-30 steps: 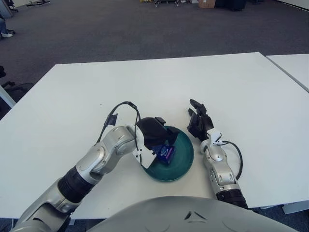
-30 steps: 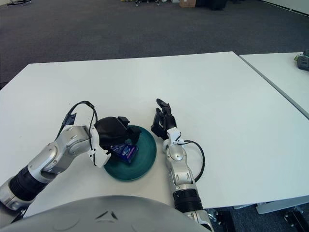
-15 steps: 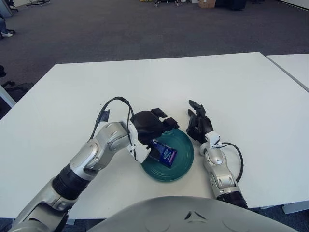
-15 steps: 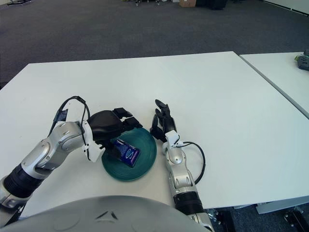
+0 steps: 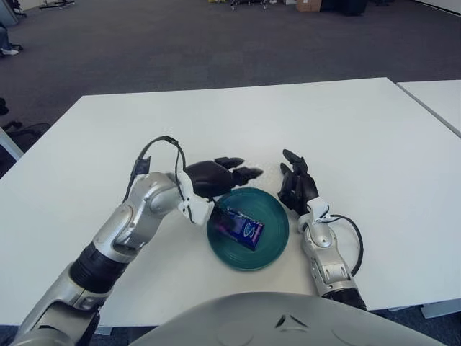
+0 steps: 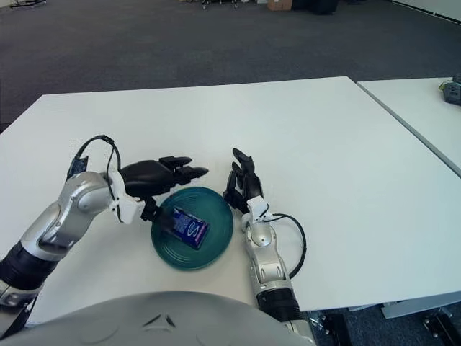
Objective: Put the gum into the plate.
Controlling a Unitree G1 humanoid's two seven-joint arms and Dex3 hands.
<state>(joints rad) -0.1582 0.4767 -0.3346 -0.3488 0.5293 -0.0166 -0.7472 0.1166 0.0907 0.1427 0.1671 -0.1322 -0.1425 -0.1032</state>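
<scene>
The small blue rectangular gum packet (image 5: 244,230) is seen lying inside the round dark-green plate (image 5: 276,241) on the white table (image 5: 346,130), left of the plate's centre. The left hand (image 5: 216,173) is held at the plate's far-left rim, fingers extended and holding nothing. The right hand (image 5: 297,189) is parked beside the plate's right rim, fingers relaxed and empty. The step in hand is judged to be withdrawal: the left hand is best lifted clear without the rim being nudged.

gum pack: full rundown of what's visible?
The gum is a small dark blue rectangular pack with a lighter oval label on its face. It lies tilted inside the teal plate, left of centre, leaning toward the rim. The left hand hovers open just beyond the rim, not holding it. Whether a fingertip touches its left end is unclear.
</scene>
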